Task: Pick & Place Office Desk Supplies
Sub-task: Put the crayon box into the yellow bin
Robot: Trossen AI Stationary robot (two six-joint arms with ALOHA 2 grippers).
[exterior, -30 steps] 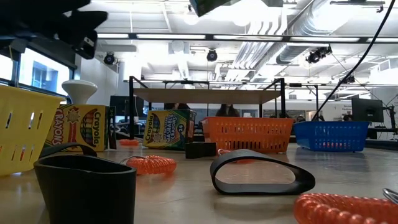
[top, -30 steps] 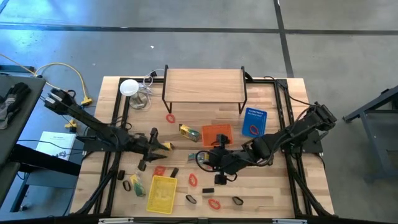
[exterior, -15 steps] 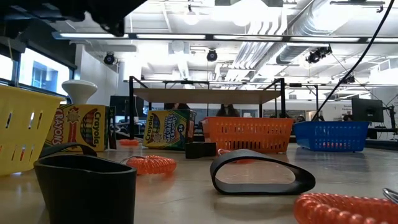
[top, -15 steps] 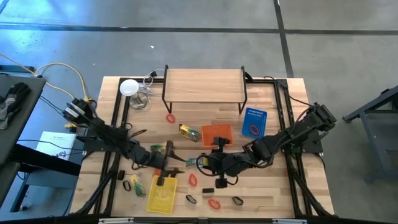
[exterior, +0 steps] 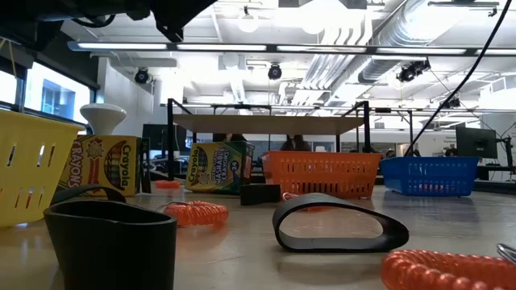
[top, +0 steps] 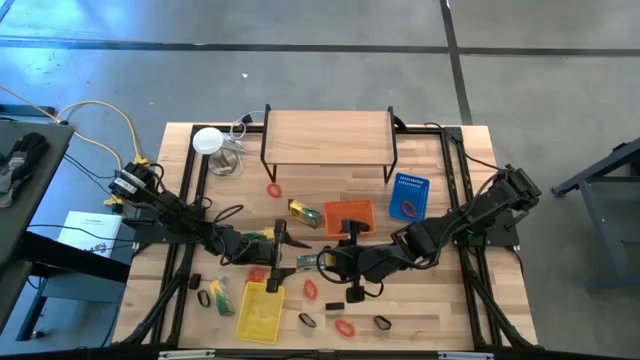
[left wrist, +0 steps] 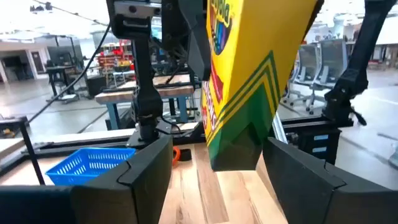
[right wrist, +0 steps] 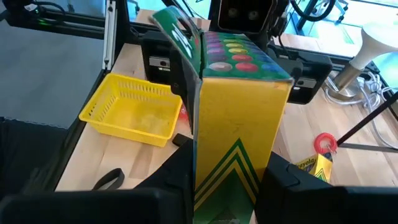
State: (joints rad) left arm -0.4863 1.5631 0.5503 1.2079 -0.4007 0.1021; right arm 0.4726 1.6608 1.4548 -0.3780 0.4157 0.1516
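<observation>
A yellow-green crayon pack (right wrist: 239,112) hangs over the table's middle, with my right gripper (right wrist: 227,186) shut on its near end. My left gripper (left wrist: 214,180) is open and faces it from the table's left. Its two fingers stand on either side of the pack's other end (left wrist: 233,149), with gaps showing. In the high view the pack (top: 312,253) lies between my left gripper (top: 283,255) and my right gripper (top: 335,262). More packs (top: 305,212) (top: 260,240), red bands (top: 345,327) and black clips (top: 308,320) lie flat on the table. My right gripper pinches the crayon pack's end (right wrist: 227,168) between its two fingers (right wrist: 177,180), which sit on two opposite sides. The fingers come from the table's right, slanting a little downward. The pack is lifted clear of the table and reaches away from the fingers toward my left gripper.
A yellow basket (top: 260,310) stands near the front edge below my left gripper. An orange basket (top: 348,215) and a blue basket (top: 408,195) stand mid-right. A wooden shelf (top: 328,135) spans the far side, and a white round disc (top: 207,140) stands at the far left.
My left gripper has gone toward the table's right and a little toward its near edge, up to the pack in my right gripper, and its fingers now straddle the pack's end. My right gripper has kept its place with the pack.
</observation>
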